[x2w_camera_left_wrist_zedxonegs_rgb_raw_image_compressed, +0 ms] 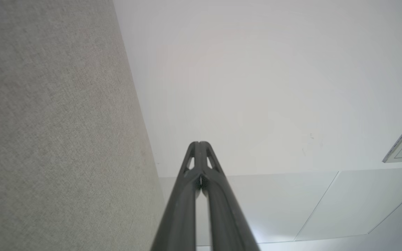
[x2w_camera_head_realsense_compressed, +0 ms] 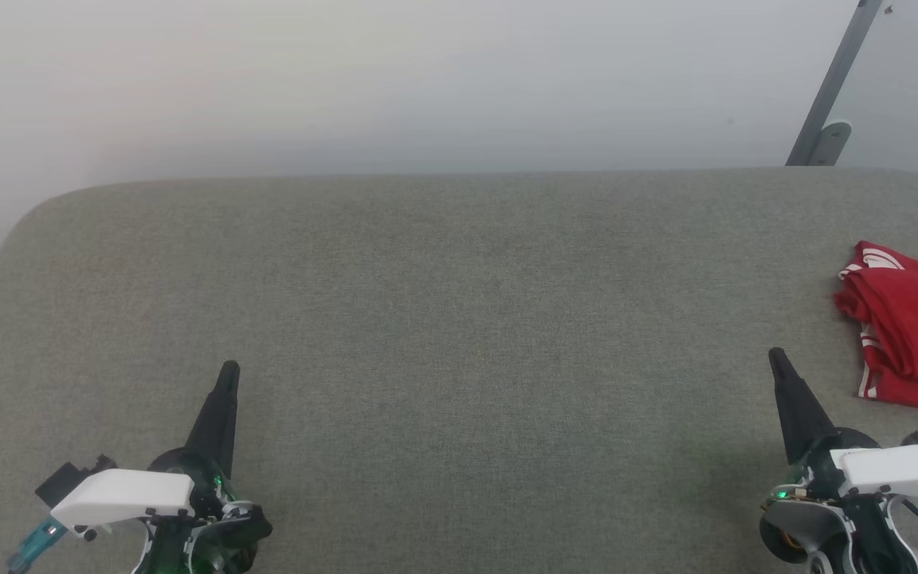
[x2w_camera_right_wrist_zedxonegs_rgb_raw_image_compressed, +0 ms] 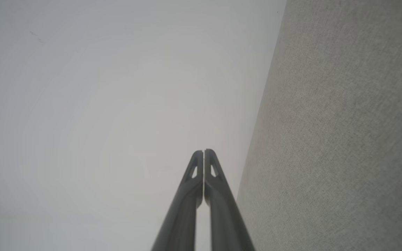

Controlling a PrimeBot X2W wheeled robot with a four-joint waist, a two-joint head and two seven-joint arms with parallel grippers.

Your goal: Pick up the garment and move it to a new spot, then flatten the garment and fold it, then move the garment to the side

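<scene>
Garment (x2w_camera_head_realsense_compressed: 909, 327) at our table's (x2w_camera_head_realsense_compressed: 459, 303) right edge
Our left claw (x2w_camera_head_realsense_compressed: 229, 368) and right claw (x2w_camera_head_realsense_compressed: 775, 355) sit pressed together, empty, near the front edge; a grey strut (x2w_camera_head_realsense_compressed: 829, 104) rises beyond the far-right corner.

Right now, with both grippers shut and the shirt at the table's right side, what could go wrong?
1. The shirt runs past the head view's right edge, so a grasp there is partly blind.
2. It lies bunched in layers; a pinch could lift only some of them.
3. The right gripper is shut near it; reaching without opening would likely push the cloth.
</scene>
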